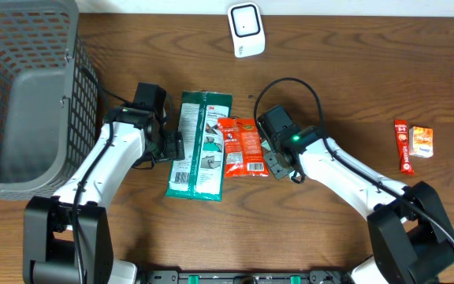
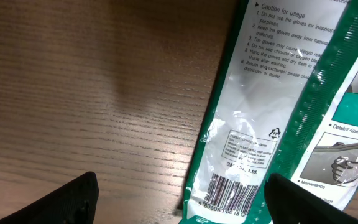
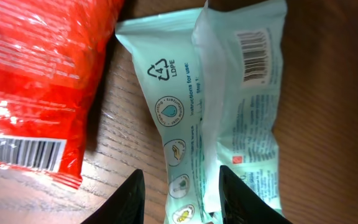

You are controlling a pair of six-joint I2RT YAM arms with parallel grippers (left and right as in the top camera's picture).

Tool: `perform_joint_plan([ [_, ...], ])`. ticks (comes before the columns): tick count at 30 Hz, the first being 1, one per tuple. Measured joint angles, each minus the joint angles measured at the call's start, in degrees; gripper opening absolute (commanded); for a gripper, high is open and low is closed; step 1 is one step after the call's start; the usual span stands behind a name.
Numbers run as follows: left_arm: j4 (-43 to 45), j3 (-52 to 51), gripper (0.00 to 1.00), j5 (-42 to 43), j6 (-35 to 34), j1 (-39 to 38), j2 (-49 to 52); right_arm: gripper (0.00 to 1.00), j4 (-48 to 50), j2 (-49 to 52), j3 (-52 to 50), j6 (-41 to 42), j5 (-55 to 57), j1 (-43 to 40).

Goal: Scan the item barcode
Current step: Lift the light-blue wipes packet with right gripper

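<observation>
Right wrist view: the right gripper (image 3: 182,183) has its two fingers spread. A bit of bare table (image 3: 328,124) shows between one finger and the pale green packet (image 3: 229,106), so it pinches nothing. That packet lies flat on the wood, with one end between the fingers. It looks soft and crinkly. Its small barcode (image 3: 255,57) faces up near the far end. Just beside it lies a shiny red packet (image 3: 36,81).

The left gripper (image 2: 180,186) is spread wide too and holds nothing. It hangs over the barcode end of a flat green glove pack (image 2: 260,112), which lies print side up.

Far back on the table stands the white scanner (image 1: 245,29). No pack is near it. So I think the job is at its start: a pack must be picked up and its stripes shown to the scanner. I cannot tell which pack is meant.
</observation>
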Motion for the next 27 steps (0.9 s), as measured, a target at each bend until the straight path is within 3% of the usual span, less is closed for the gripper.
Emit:
perform_joint_plan([
  [8, 0.0, 0.0, 0.86, 0.0, 0.0, 0.0, 0.0, 0.23, 0.0, 4.0, 0.0, 0.4, 0.8, 0.2],
  [12, 0.0, 0.0, 0.86, 0.0, 0.0, 0.0, 0.0, 0.01, 0.0, 4.5, 0.0, 0.3, 2.6, 0.7],
  [21, 0.0, 0.0, 0.86, 0.0, 0.0, 0.0, 0.0, 0.01, -3.5, 4.1, 1.7, -0.2, 1.8, 0.7],
  [27, 0.0, 0.0, 0.86, 0.0, 0.0, 0.0, 0.0, 0.01, -4.2, -2.1, 1.9, 2.2, -0.3, 1.2],
])
